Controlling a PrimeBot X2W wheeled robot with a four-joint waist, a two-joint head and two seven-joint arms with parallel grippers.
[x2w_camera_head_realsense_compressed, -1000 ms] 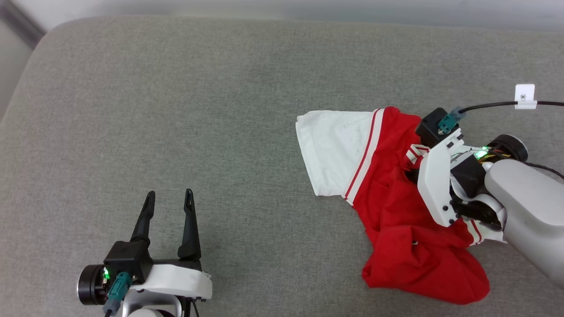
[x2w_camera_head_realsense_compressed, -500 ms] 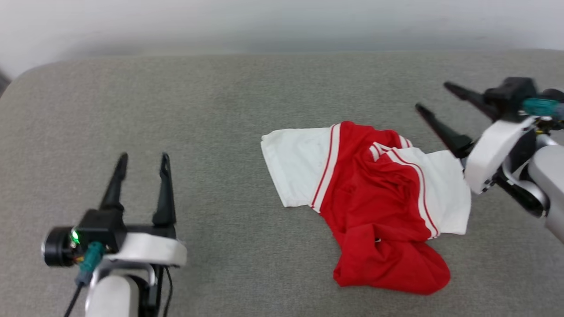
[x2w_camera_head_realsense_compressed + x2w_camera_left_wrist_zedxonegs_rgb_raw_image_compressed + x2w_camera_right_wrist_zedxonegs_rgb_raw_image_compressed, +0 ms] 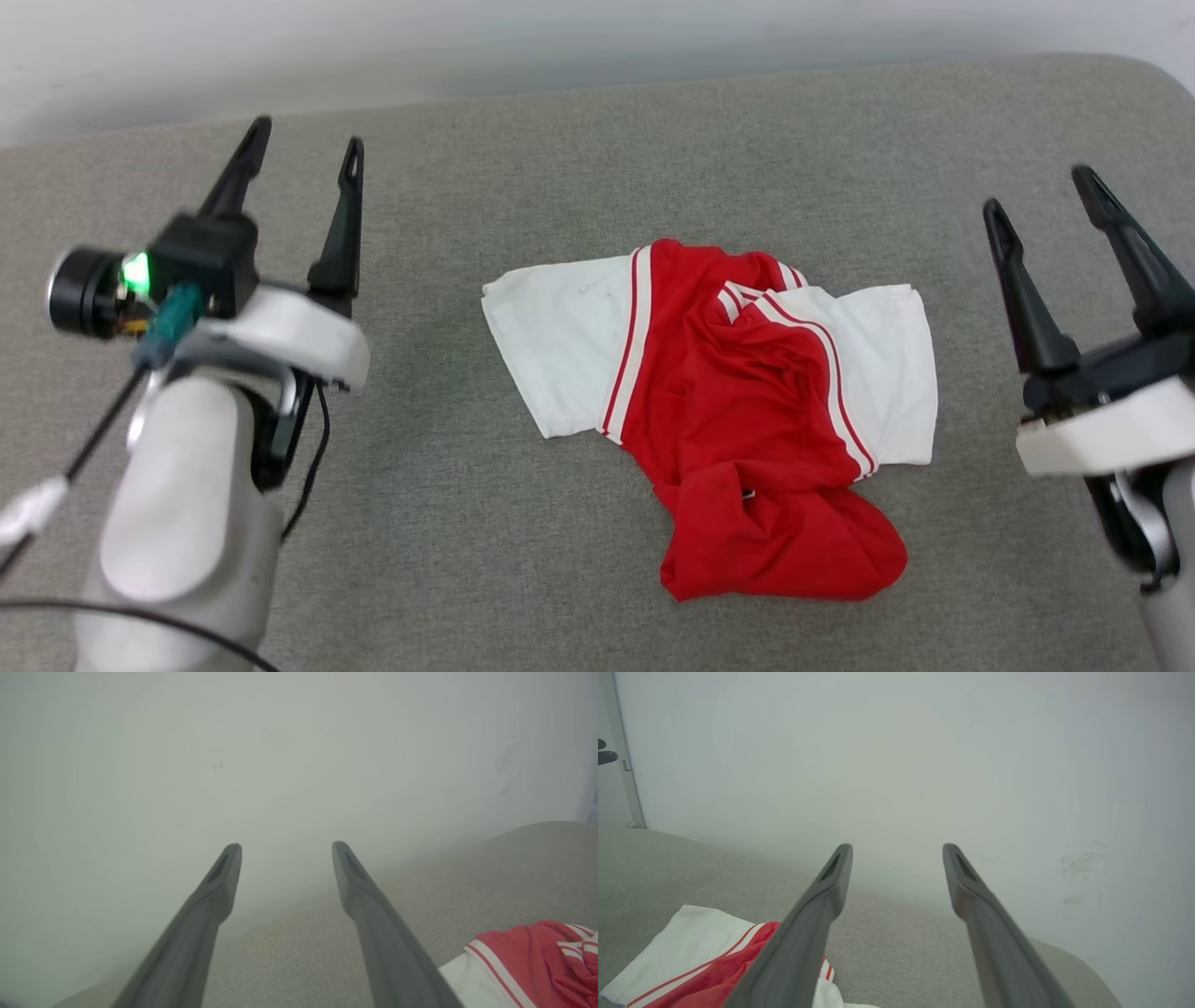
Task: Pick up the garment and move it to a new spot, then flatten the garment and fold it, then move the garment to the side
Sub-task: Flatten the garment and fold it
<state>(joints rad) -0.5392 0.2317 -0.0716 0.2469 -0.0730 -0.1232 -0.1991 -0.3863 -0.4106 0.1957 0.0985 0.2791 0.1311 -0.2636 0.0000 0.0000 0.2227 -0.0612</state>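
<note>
Pale blank wall [image 3: 560, 37] behind everything. The grey fabric-topped bench [image 3: 523, 168] takes up most of my head view. The shirt [image 3: 738, 420] lies on it a bit right of centre, between my two arms and touching neither. It's crumpled, with the red body bunched and twisted toward my side. One white sleeve [image 3: 560, 355] is spread flat on the left. The other sleeve [image 3: 887, 373] lies on the right with red cloth bunched over its inner edge. Striped trim shows at both, and I can't see any print from here. I read it as set down at its new spot but not yet flattened, so flattening comes next.

My left hand [image 3: 308, 133] hovers over bare bench well left of the shirt, fingers spread wide with nothing in them. My right hand [image 3: 1038, 189] is the same on the far right: wide open, empty, clear of the cloth. Both wrist views agree, showing the fingers apart against the wall and the shirt down in a bottom corner. My guess is they're parked either side so I can come in on the sleeves from both ends and pull the shirt flat. The risk is that the twisted red part drags instead of spreading. A thin black cable [image 3: 316, 448] hangs off the left arm, away from the shirt.
</note>
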